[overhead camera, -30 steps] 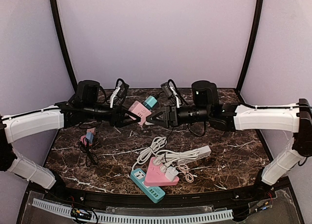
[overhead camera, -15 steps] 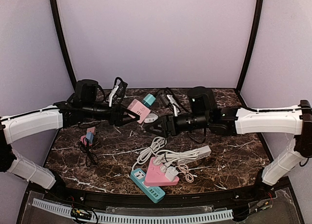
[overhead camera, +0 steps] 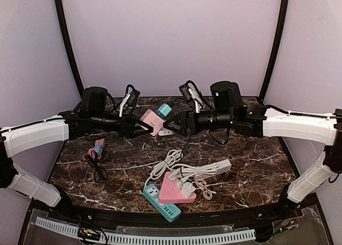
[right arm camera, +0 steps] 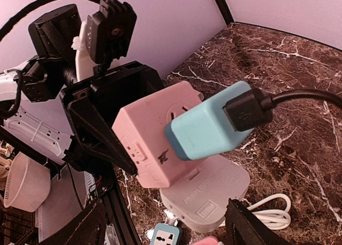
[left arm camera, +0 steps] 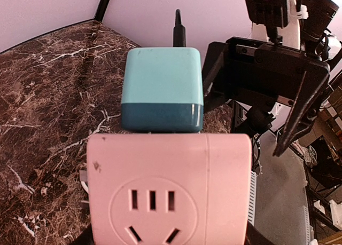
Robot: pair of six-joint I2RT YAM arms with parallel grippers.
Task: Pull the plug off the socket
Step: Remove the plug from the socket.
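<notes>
My left gripper (overhead camera: pixel 140 126) is shut on a pink socket cube (overhead camera: pixel 151 120) and holds it above the table. A teal plug (overhead camera: pixel 164 111) with a black cable sits in the cube's far face. A white plug (overhead camera: pixel 166 131) is on its underside. In the left wrist view the cube (left arm camera: pixel 168 189) fills the bottom, with the teal plug (left arm camera: pixel 162 90) beyond it. In the right wrist view the cube (right arm camera: pixel 152 141), the teal plug (right arm camera: pixel 211 126) and the white plug (right arm camera: pixel 208 194) sit just ahead. My right gripper (overhead camera: pixel 175 125) is open and empty, close to the cube's right side and not touching it.
Near the front of the marble table lie a teal power strip (overhead camera: pixel 160 201), a pink triangular socket (overhead camera: pixel 175 189) with white plugs, and a white power strip (overhead camera: pixel 216 167) with coiled white cables. A small pink and blue adapter (overhead camera: pixel 96 148) with a black cable lies at the left.
My right gripper dipped down and away from the cube, then rose back beside it, still open. My left gripper and the cube have stayed put.
</notes>
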